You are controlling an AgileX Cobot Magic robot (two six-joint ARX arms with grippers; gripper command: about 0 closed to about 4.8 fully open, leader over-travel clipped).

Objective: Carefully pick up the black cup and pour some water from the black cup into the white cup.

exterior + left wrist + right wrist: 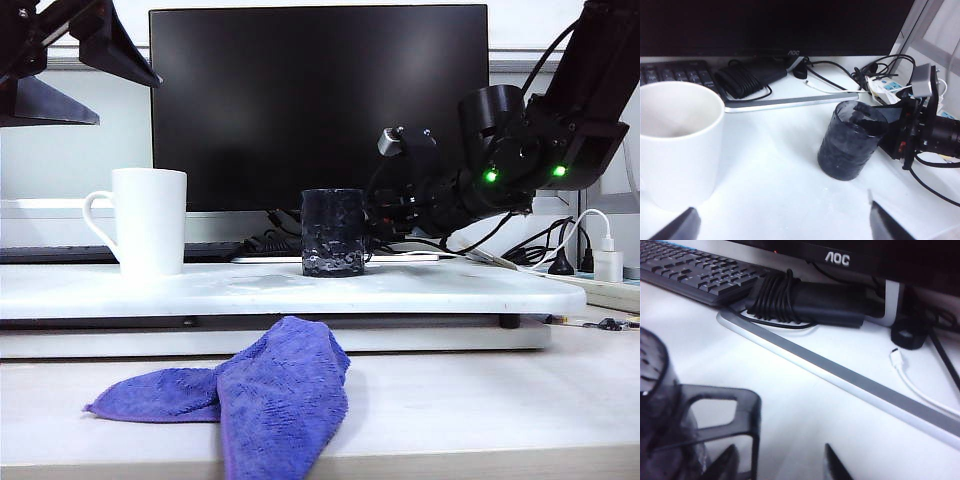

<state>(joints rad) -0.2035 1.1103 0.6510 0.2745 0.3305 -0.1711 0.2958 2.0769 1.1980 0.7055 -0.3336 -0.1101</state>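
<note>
Exterior view: right end effector point(372, 222), fingers apart, flanks the black cup's point(333, 232) handle at centre frame; a skewed closing could tip water. Left end effector point(782, 226) hangs open, upper left.

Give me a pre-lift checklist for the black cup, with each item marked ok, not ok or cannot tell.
1. Black cup upright on the white board: ok.
2. Right gripper at the cup's handle, fingers either side of it: ok.
3. Jaws firmly closed on the handle: cannot tell.
4. White cup upright and apart from the black cup: ok.
5. Left gripper open, raised by the white cup, off the pour path: ok.
6. Water level in the black cup: cannot tell, glass too dark.
</note>
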